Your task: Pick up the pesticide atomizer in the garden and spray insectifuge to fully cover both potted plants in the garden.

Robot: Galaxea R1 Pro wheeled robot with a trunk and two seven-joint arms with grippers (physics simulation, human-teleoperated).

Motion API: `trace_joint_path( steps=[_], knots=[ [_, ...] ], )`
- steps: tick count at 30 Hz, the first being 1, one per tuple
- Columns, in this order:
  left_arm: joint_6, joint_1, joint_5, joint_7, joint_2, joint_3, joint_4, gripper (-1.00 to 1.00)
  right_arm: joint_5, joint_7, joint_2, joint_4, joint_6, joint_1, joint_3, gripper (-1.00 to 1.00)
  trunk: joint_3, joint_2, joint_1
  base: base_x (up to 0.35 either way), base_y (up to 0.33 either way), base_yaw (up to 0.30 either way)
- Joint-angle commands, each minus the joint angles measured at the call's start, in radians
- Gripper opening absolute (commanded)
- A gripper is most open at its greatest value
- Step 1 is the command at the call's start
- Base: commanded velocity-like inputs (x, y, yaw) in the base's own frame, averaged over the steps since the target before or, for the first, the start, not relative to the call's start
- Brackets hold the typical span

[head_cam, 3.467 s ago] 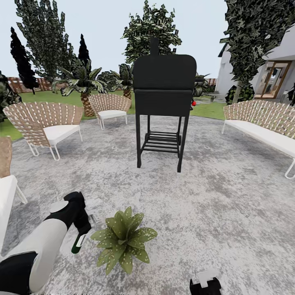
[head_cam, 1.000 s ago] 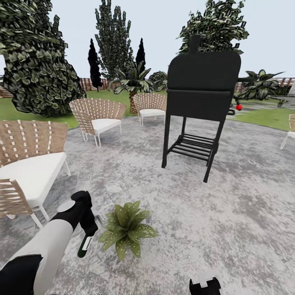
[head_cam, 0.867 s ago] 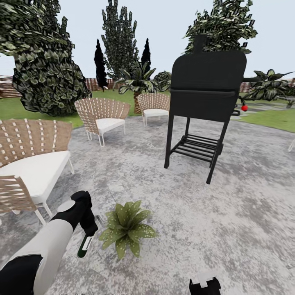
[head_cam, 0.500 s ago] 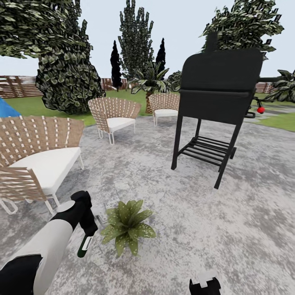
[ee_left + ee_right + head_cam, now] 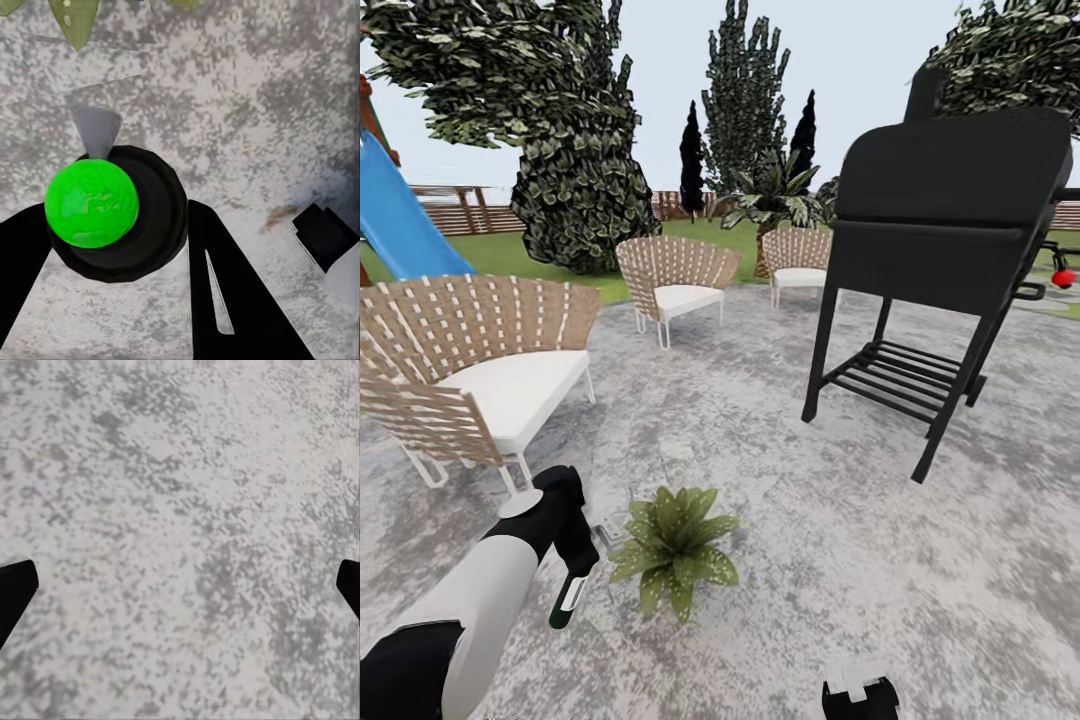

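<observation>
**Patio stock, left to right**

I list from my left. A blue slide (image 5: 395,220) at the edge of the lawn. Three wicker chairs (image 5: 490,375) with white cushions, ranged along the grey patio (image 5: 920,570). My left gripper (image 5: 572,560), clamped on the spray bottle (image 5: 567,600), which hangs with its nozzle toward the plant and its dark body pointing down; in the wrist view the bottle (image 5: 112,210) sits between the two black fingers (image 5: 232,292), its green base toward the camera. Just beside it, one potted plant (image 5: 672,545) with speckled green leaves (the specks may be spray; I cannot tell). A black grill (image 5: 940,240) on legs. My right gripper (image 5: 860,692), fingertips spread wide over bare paving.
</observation>
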Motion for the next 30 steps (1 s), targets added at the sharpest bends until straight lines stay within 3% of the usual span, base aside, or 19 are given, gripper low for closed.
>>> trace_joint_path(
  steps=[1, 19, 30],
  knots=[
    [0.01, -0.001, -0.008, -0.008, -0.001, 0.006, -0.001, -1.0, 0.01, -0.003, 0.001, 0.001, -0.003, -0.001, -0.008, 1.0, -0.001, 0.0, 0.0, 0.134, -0.274, 0.277],
    [0.018, 0.0, -0.008, -0.004, -0.001, 0.005, -0.001, -1.0, 0.01, -0.002, 0.001, 0.001, -0.003, -0.001, -0.008, 1.0, -0.001, 0.0, 0.0, 0.11, -0.274, 0.277],
    [0.018, 0.0, -0.008, -0.004, -0.001, 0.005, -0.001, -1.0, 0.01, -0.002, 0.001, 0.002, -0.003, -0.001, -0.008, 1.0, -0.001, 0.0, 0.0, 0.008, -0.274, 0.277]
  ],
)
